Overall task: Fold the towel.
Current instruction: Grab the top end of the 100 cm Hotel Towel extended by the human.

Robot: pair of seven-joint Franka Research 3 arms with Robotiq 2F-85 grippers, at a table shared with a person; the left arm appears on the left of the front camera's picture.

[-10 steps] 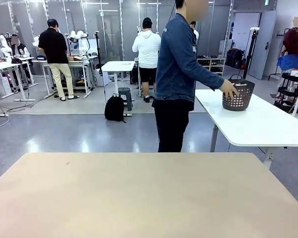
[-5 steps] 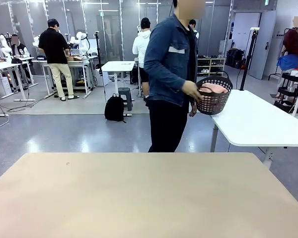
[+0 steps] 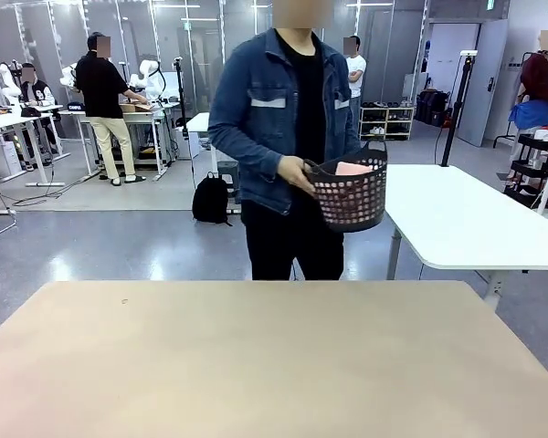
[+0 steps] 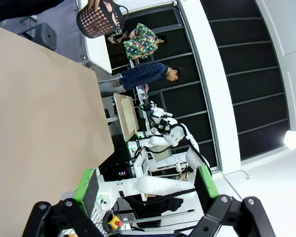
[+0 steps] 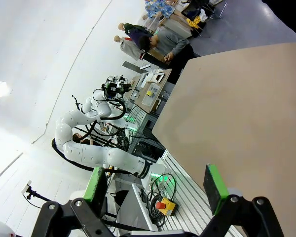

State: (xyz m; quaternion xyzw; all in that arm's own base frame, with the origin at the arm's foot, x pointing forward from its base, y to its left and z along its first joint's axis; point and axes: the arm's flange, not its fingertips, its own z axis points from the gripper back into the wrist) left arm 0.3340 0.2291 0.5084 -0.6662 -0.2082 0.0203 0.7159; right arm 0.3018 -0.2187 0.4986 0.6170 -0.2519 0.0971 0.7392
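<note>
- My left gripper (image 4: 145, 185) hangs over my side of the table. Its two green-padded fingers are spread wide, with nothing between them.
- My right gripper (image 5: 155, 186) is the same: fingers fully apart and gripping nothing.
- The pale beige, flat rectangular tabletop (image 3: 274, 365) runs from 6 o'clock outward, and I judge it wide enough to lay a cloth out flat.
- Past its far edge at 12 o'clock, a person (image 3: 279, 109) in a blue denim jacket stands facing me.
- The person carries a dark, perforated plastic basket (image 3: 352, 199) at about 1 o'clock, with one hand (image 3: 297, 173) closed on its rim.
- The pale salmon-pink terry towel (image 3: 352, 169) lies bunched inside that basket with only a little showing above the rim. It is well apart from both grippers and not yet on the table.
- I expect the towel to be light, soft and limp. It should sag from any single pinch, but it is neither fragile nor slippery.
- Once it is spread out, I would pinch two neighbouring corners along one edge, one per gripper.
- A white table (image 3: 466, 219) stands farther off at 2 o'clock.
</note>
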